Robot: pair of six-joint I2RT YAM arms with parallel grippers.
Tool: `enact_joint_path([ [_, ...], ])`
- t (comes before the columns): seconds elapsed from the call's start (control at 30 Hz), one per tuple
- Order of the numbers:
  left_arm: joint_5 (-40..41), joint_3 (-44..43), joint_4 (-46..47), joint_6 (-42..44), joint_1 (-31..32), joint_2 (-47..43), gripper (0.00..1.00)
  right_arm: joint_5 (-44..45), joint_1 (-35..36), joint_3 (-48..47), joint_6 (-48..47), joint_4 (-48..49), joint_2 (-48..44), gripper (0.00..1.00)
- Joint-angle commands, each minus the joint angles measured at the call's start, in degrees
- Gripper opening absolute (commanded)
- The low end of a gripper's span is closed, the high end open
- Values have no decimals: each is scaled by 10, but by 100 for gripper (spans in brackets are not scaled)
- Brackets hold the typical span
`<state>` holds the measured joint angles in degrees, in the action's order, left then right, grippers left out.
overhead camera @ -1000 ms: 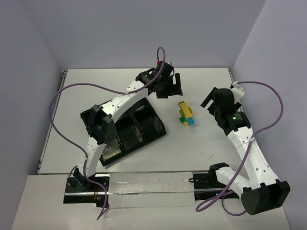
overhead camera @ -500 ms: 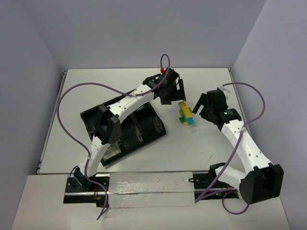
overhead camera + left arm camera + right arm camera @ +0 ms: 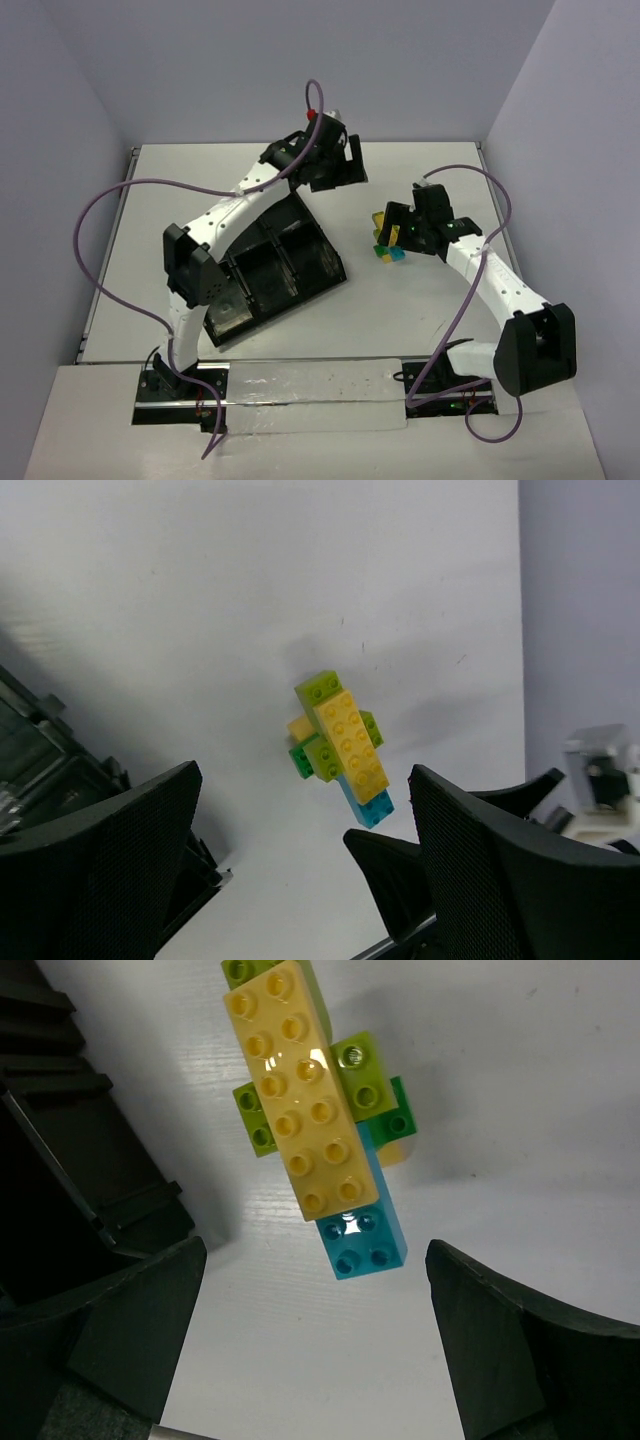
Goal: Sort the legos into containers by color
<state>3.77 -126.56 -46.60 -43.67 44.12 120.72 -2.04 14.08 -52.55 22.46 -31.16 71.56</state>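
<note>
The legos [image 3: 387, 250] are one clump stuck together on the white table, right of the black tray [image 3: 275, 265]. In the right wrist view a long yellow brick [image 3: 297, 1105] lies on top, with light green bricks [image 3: 362, 1078], a dark green one [image 3: 400, 1115] and a light blue one [image 3: 362, 1235] under it. My right gripper [image 3: 315, 1345] is open, just short of the blue end, empty. My left gripper [image 3: 305, 880] is open and empty, above the table beyond the tray's far corner [image 3: 347, 162], with the clump [image 3: 342, 745] in front of it.
The tray lies at an angle between the arms; its edge shows at the left of both wrist views [image 3: 40, 750] [image 3: 70, 1150]. The right arm's gripper shows at the right of the left wrist view. Purple walls close in the table.
</note>
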Motion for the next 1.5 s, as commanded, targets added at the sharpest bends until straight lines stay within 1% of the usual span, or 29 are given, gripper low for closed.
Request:
enact_joint_path([
  [0.0, 2, 2, -9, 28, -15, -38, 93, -13, 20, 5, -17, 42, 13, 98],
  [0.17, -2, -1, -14, 42, -23, -37, 93, -2, 52, -2, -19, 38, 37, 98],
  [0.37, -7, -5, -18, 52, -27, -34, 94, -14, 83, -17, -9, 35, 52, 98],
  [0.53, -17, -11, -17, 53, -28, -23, 94, -2, 88, -23, 3, 30, 47, 99],
  [0.63, -32, -15, -13, 58, -28, -14, 94, 15, 86, -33, 7, 12, 33, 99],
  [0.7, -44, -21, -13, 59, -28, -8, 94, 38, 81, -43, 11, -6, 20, 99],
  [0.77, -50, -24, -11, 61, -28, -5, 94, 43, 75, -47, 12, -16, 2, 100],
  [0.9, -62, -23, -4, 84, -22, 1, 91, 55, 47, -40, 17, -38, -61, 100],
  [0.97, -60, -26, -5, 100, -11, 11, 90, 68, 33, -25, 21, -49, -109, 100],
  [1.03, -50, -30, -9, 125, 4, 21, 89, 106, 12, -10, 35, -59, -141, 100],
  [1.1, -56, -29, -9, 144, 20, 39, 88, 147, -14, 0, 59, -79, -194, 100],
  [1.17, -61, -26, -4, 152, 32, 50, 87, 159, -33, 8, 72, -78, -225, 100],
  [1.27, -77, -17, 7, 146, 38, 57, 87, 163, -40, 7, 78, -79, -240, 100],
  [1.47, -86, -13, 24, 140, 38, 59, 88, 169, -42, 0, 90, -83, -200, 100],
])
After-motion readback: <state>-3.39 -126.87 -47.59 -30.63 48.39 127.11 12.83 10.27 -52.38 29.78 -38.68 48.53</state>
